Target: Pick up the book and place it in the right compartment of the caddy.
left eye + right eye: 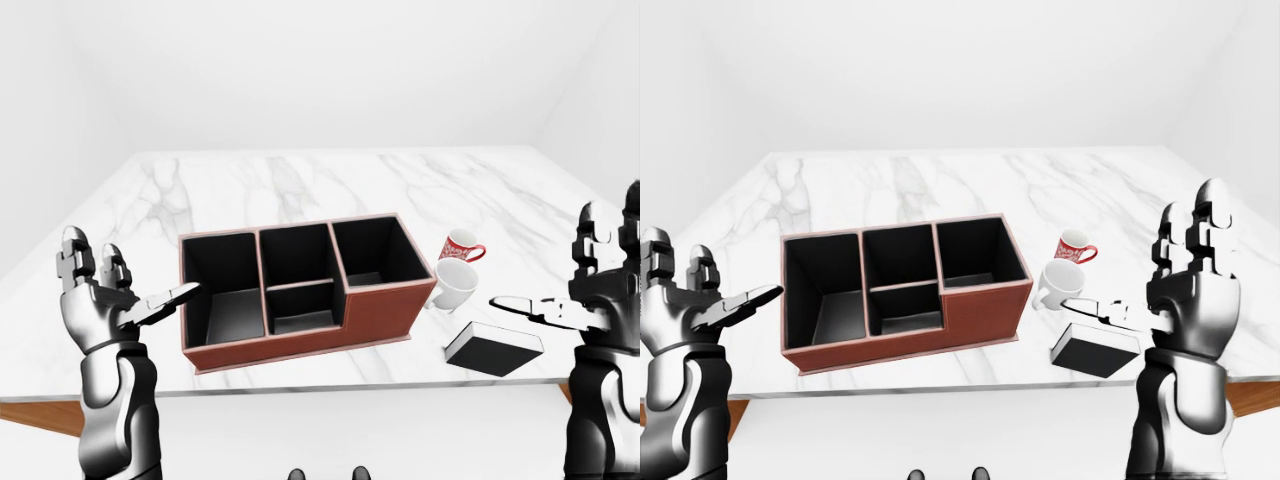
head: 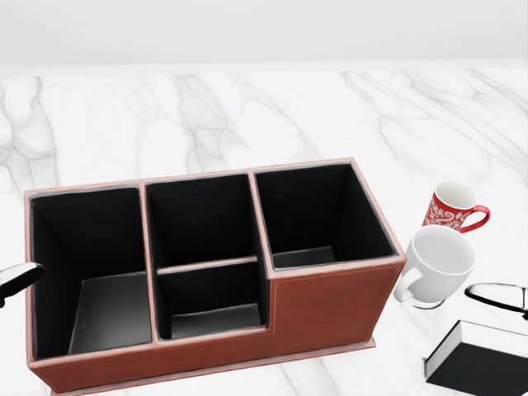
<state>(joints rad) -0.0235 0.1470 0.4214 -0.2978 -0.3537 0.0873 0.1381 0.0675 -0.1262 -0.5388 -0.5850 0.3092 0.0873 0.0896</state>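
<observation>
The black book (image 1: pixel 493 350) with white page edges stands upright on the marble table (image 1: pixel 300 185), to the right of the brown caddy (image 2: pixel 330 309). All the caddy's black compartments show nothing inside, and the right compartment (image 2: pixel 318 214) is the tallest. My right hand (image 1: pixel 1150 270) is open, fingers upright, with its thumb (image 2: pixel 495 295) hovering just above the book and touching nothing. In the left-eye view my left hand (image 1: pixel 130 280) is open beside the caddy's left end, its thumb pointing toward the caddy.
A white mug (image 2: pixel 437 262) stands between the caddy and the book, close to both. A red patterned mug (image 2: pixel 452 206) is just behind it. The table's near edge (image 1: pixel 300 388) runs under the caddy and book in the eye views.
</observation>
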